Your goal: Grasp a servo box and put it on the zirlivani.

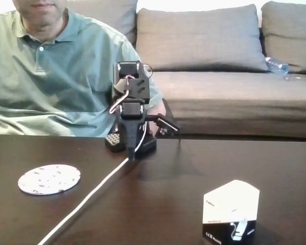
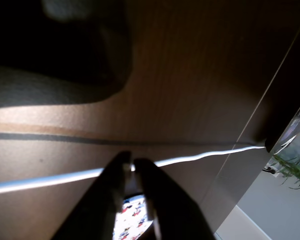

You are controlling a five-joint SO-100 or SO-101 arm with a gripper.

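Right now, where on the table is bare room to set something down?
In the fixed view, bare tabletop lies between the white cable and the servo box, and right of the arm's base. Left is tighter: the zirlivani sits beside the cable.

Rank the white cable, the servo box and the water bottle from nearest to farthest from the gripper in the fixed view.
From the gripper, in the fixed view:
1. White cable, running off left from under the jaws.
2. Servo box, front right on the table.
3. Water bottle, back right on the sofa.
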